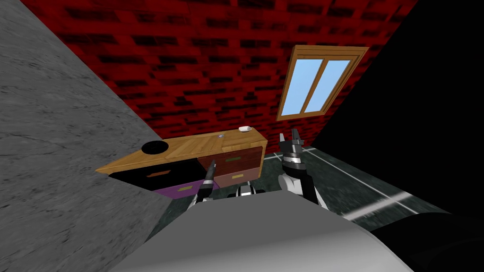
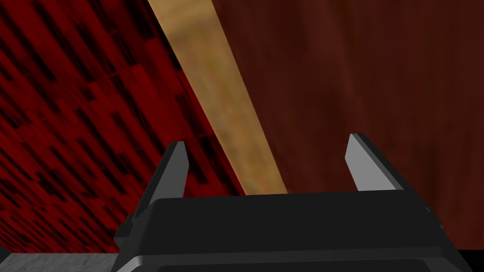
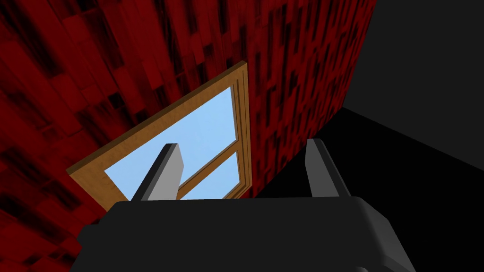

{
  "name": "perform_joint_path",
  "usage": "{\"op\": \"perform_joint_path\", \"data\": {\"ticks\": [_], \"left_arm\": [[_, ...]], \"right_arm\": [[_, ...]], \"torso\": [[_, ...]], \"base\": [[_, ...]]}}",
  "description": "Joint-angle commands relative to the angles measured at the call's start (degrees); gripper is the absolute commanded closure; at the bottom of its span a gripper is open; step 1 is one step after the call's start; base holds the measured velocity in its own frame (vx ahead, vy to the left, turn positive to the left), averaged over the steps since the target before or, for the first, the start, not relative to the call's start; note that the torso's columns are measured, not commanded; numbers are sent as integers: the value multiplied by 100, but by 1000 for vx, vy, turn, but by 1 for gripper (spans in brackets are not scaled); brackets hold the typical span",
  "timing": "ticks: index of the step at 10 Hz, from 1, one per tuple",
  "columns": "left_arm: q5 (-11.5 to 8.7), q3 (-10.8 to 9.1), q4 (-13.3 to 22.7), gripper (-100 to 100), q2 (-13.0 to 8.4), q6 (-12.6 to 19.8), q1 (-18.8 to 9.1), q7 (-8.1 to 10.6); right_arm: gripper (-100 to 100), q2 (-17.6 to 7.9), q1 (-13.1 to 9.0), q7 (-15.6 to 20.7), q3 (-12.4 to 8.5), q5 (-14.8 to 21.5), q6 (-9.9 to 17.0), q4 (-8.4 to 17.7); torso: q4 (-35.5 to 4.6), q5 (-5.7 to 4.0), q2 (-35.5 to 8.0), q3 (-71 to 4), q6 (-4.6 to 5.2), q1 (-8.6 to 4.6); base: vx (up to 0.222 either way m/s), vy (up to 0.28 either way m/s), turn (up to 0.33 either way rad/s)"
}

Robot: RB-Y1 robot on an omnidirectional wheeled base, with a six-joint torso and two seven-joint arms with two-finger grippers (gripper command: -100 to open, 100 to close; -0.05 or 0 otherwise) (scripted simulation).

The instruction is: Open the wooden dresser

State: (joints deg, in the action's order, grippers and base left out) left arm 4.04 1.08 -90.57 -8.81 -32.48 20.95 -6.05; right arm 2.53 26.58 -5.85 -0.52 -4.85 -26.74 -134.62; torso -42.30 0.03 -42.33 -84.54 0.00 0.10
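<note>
**Left gripper spread before the dresser's upper right drawer**

Looking steeply down on the wooden dresser, set against the red brick wall, its left end by the grey wall, just ahead and a little to the left. Counting four fronts under its light wooden top: a black drawer front over a purple drawer front on the left, and a dark red-brown drawer front over a paler brown drawer front on the right, each with a small bar handle. Noting three things on the top: a black round dish near the left end, a small white item at the far right corner, and a tiny grey item between them.

Holding the left gripper low in front of the dresser, about at the seam between the black and the dark red-brown fronts. Seeing it in the left wrist view with fingers spread wide and nothing between them. Aimed from close by at the dark red-brown front and at a light wooden strip along its edge. Cannot tell whether touching the front.

Holding the right gripper raised just right of the dresser's end, apart from it, pointing upward. Fingers spread there too, gripping nothing.
</note>
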Motion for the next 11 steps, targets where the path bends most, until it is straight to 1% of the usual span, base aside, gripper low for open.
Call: {"op": "perform_joint_path", "data": {"ticks": [1, 4, 7, 9, 10, 11], "left_arm": [[33, 3, 405, -100, 80, -82, -77, -43], [69, 7, 837, -100, 273, -139, -170, -86], [95, 10, 1151, -100, 614, -179, -238, -117], [104, 11, 1262, -100, 873, -193, -263, -128], [107, 20, 1196, -100, 805, -174, -236, -132], [108, 12, 1070, -100, 816, -15, -266, -130]], "right_arm": [[0, 0, 0, 0, 0, 0, 0, 0], [0, 0, 0, 0, 0, 0, 0, 0], [0, 0, 0, 0, 0, 0, 0, 0], [0, 0, 0, 0, 0, 0, 0, 0], [0, 0, 0, 0, 0, 0, 0, 0], [0, 0, 0, 0, 0, 0, 0, 0]], "torso": [[1, -2, 4, -3, 0, -9], [1, -4, 3, -3, 0, -12], [1, -2, 2, -1, 0, -7], [1, -2, 3, -2, 0, -4], [1, -2, 3, -2, 0, -5], [1, -1, 2, -1, -1, -1]], "base": [[33, -75, -8], [28, -75, -8], [19, -57, -6], [11, -32, -4], [4, -13, -1], [50, 2, -13]]}}
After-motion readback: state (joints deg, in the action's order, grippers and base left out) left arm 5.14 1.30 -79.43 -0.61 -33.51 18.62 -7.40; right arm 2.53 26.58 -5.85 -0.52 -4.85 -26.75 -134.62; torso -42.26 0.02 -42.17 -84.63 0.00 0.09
